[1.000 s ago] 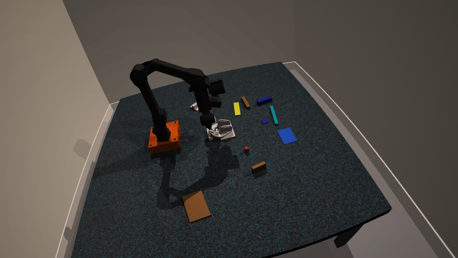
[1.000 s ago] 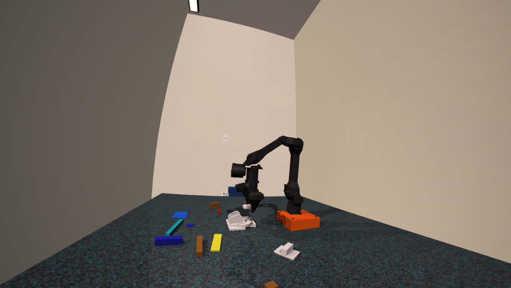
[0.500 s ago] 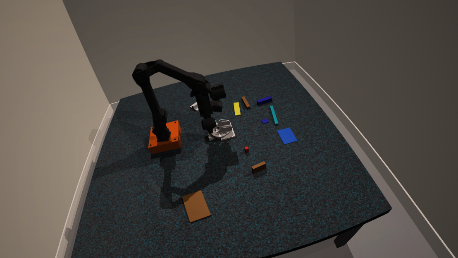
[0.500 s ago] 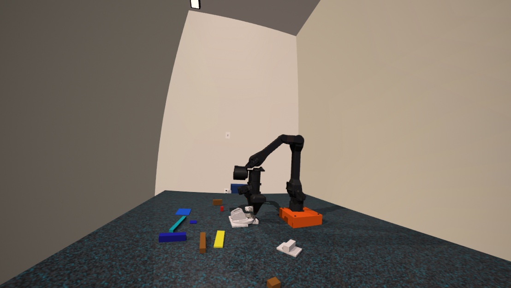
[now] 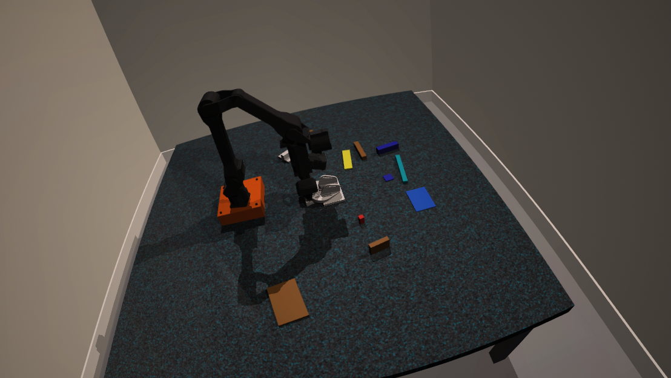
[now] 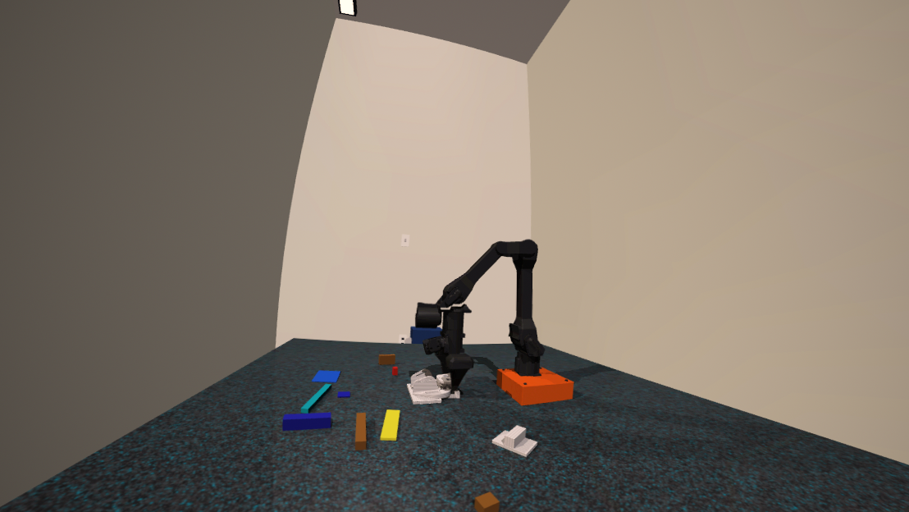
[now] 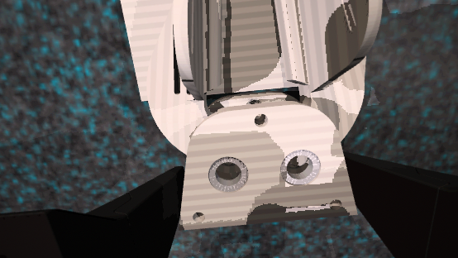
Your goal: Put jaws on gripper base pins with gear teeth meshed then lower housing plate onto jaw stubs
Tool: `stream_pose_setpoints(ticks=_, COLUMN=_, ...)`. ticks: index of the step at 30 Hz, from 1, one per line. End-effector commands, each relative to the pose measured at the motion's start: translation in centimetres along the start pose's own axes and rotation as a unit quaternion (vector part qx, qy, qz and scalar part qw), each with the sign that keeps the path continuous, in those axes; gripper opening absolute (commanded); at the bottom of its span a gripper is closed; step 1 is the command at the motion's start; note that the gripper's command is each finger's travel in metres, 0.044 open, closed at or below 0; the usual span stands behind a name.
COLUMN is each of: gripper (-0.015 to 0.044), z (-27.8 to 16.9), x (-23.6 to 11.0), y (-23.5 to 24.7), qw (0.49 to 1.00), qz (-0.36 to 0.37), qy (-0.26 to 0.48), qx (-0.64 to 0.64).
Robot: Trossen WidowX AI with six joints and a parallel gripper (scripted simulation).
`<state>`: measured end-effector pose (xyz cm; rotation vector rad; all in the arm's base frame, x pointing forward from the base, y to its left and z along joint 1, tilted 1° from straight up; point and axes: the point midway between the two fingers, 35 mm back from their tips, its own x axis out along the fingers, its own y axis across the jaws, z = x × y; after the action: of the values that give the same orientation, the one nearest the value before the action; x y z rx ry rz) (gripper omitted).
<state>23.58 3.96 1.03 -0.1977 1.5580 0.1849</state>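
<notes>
- White flat housing plate with a rounded end and two ringed holes [image 6: 444,381] [image 7: 264,142]: between the fingers, over one end of the gripper base; mostly hidden from the top. Can't tell if it's seated.
- Black end effector [image 5: 313,198] [image 6: 454,386] [image 7: 259,167]: grasping the plate, one finger on each side, pointing down.
- White ribbed gripper base [image 5: 340,200] [image 6: 424,400] [image 7: 142,74]: on the dark teal-flecked surface [image 5: 422,291] [image 6: 254,470] [image 7: 74,124], curved jaws on top. Gear mesh unclear.
- Red small block [image 5: 361,218] [image 6: 395,370]: near the base.
- Yellow flat bar [image 5: 346,159] [image 6: 390,424]: beside a brown narrow bar [image 5: 360,150] [image 6: 360,430].
- White stepped block [image 5: 284,155] [image 6: 515,440]: apart from the base, partly behind the arm from the top.
- Orange box-shaped arm mount [image 5: 255,188] [image 6: 546,390]: apart from the base.
</notes>
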Motion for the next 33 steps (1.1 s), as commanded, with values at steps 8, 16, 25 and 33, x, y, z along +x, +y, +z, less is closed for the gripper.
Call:
stream_pose_setpoints(ticks=8, gripper=0.0351, z=-0.05, x=0.24, y=-0.07, qw=1.0, qz=-0.002, qy=0.0, qx=0.001)
stream_pose_setpoints(ticks=16, gripper=0.0351, z=-0.05, x=0.47, y=-0.07, qw=1.0, qz=-0.002, qy=0.0, qx=0.0)
stream_pose_setpoints(ticks=25, gripper=0.0351, z=-0.05, x=0.54, y=-0.07, qw=1.0, qz=-0.002, qy=0.0, qx=-0.001)
stream_pose_setpoints(ticks=33, gripper=0.0351, z=-0.05, x=0.73, y=-0.07, qw=1.0, qz=-0.002, qy=0.0, qx=-0.002)
